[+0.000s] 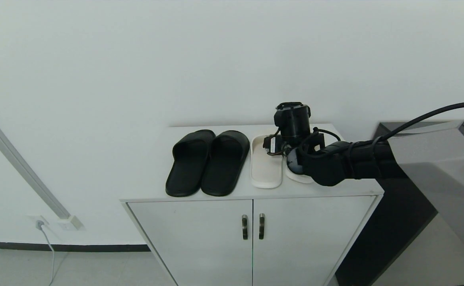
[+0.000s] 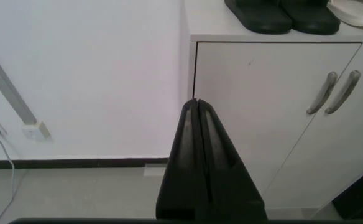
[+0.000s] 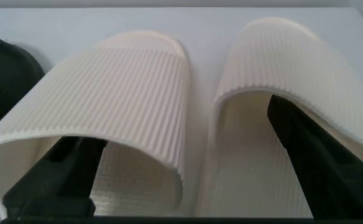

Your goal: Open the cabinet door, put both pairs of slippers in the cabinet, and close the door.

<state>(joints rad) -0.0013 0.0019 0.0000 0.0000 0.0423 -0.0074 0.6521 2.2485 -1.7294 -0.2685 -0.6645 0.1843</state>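
White slippers [image 1: 265, 171] at right edge of cabinet top [image 1: 152, 178], our right gripper [image 3: 181, 134] apart inside them, left gripper [image 2: 197, 109] together.

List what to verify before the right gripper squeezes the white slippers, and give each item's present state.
1. Right gripper has one finger under each strap of the white slippers: ok.
2. White slippers lie side by side on the cabinet top: ok.
3. Black slippers lie apart from the white pair: ok, though they are very close.
4. Cabinet doors open to take the slippers: not ok, both are shut.
5. Left gripper free for the handles: ok, it is shut and empty, low in front of the cabinet.
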